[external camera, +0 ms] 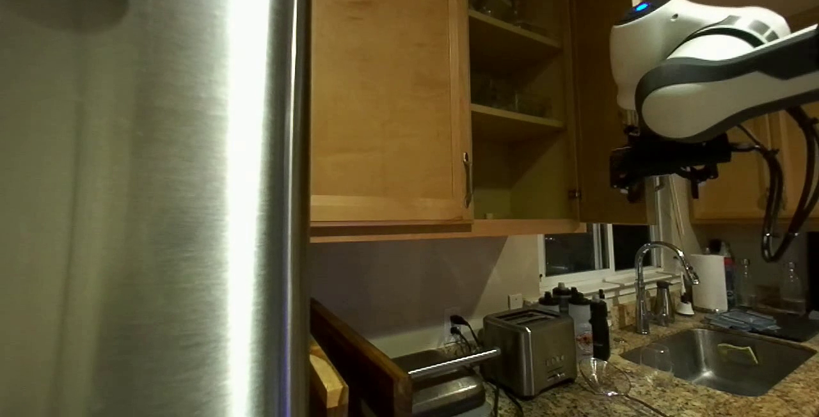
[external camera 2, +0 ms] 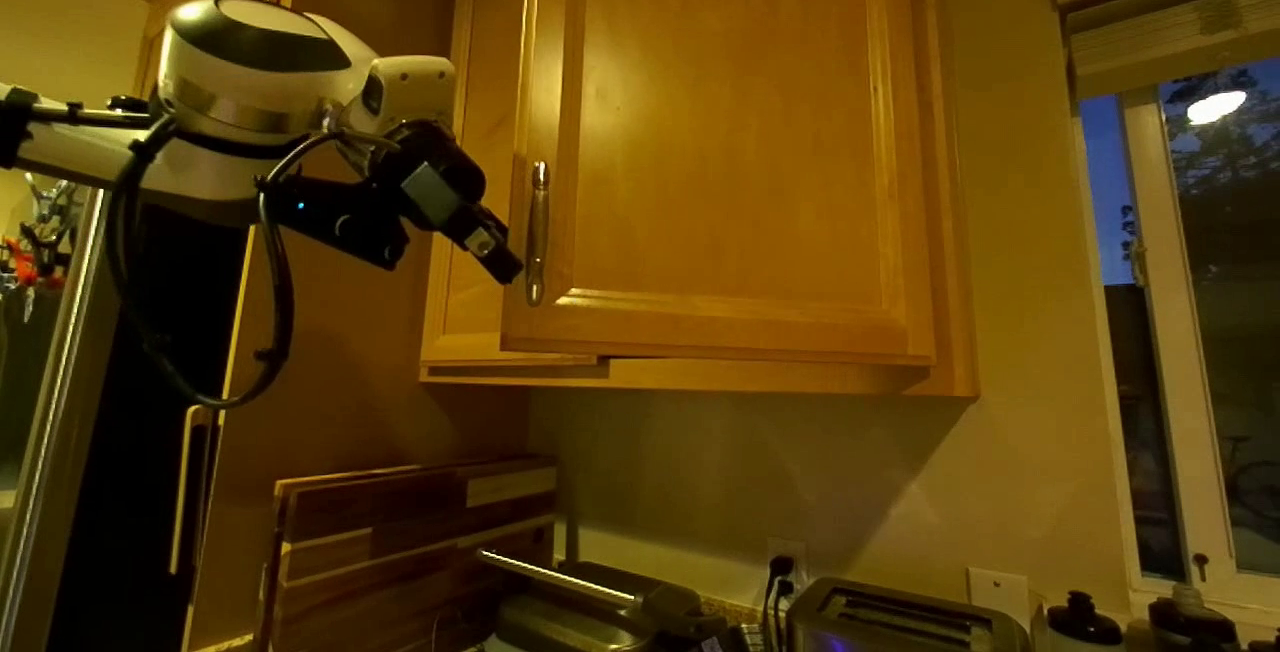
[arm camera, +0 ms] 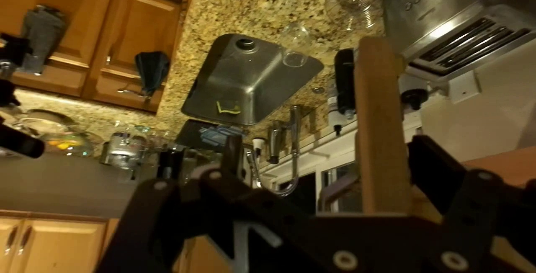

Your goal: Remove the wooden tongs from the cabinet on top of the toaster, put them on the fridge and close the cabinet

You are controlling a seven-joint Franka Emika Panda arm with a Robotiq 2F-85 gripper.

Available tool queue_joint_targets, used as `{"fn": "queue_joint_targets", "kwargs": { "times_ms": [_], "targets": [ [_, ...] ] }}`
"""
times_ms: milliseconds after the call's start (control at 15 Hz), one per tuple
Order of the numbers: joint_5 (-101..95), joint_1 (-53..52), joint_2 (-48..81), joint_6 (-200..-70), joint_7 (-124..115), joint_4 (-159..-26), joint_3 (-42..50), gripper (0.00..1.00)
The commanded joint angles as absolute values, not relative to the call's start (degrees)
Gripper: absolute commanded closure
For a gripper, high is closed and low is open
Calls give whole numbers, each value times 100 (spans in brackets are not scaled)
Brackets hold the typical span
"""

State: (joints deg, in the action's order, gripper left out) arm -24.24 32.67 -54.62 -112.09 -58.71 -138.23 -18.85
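Gripper (arm camera: pixel 325 149) spread apart — cabinet (external camera 2: pixel 720 152) contents (external camera: pixel 497 6) too dim to name — fridge (external camera: pixel 153 199) cut off.

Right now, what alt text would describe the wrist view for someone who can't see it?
A black, jointed end effector stands open, with what looks like a light-brown wooden cabinet door edge visible between its fingers. Beyond, upside down, are a boxy brushed-steel toaster and a grey steel sink in a speckled stone countertop.

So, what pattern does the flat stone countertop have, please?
The flat stone countertop is speckled, tan and cream with dark flecks, clearest in the wrist view.
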Motion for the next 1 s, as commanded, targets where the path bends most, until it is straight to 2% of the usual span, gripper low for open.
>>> {"fn": "queue_joint_targets", "kwargs": {
  "times_ms": [0,267,467,933],
  "targets": [
    [-3113,3400,-5084,-10358,-6419,-13396,-1864,0],
    [-3690,3154,-4821,-9038,-6726,-13092,-1699,0],
    [-3761,2578,-4579,-8285,-6367,-12890,-1410,0],
    [-2915,916,-4370,-8550,-5731,-12854,-835,0]
  ]
}}
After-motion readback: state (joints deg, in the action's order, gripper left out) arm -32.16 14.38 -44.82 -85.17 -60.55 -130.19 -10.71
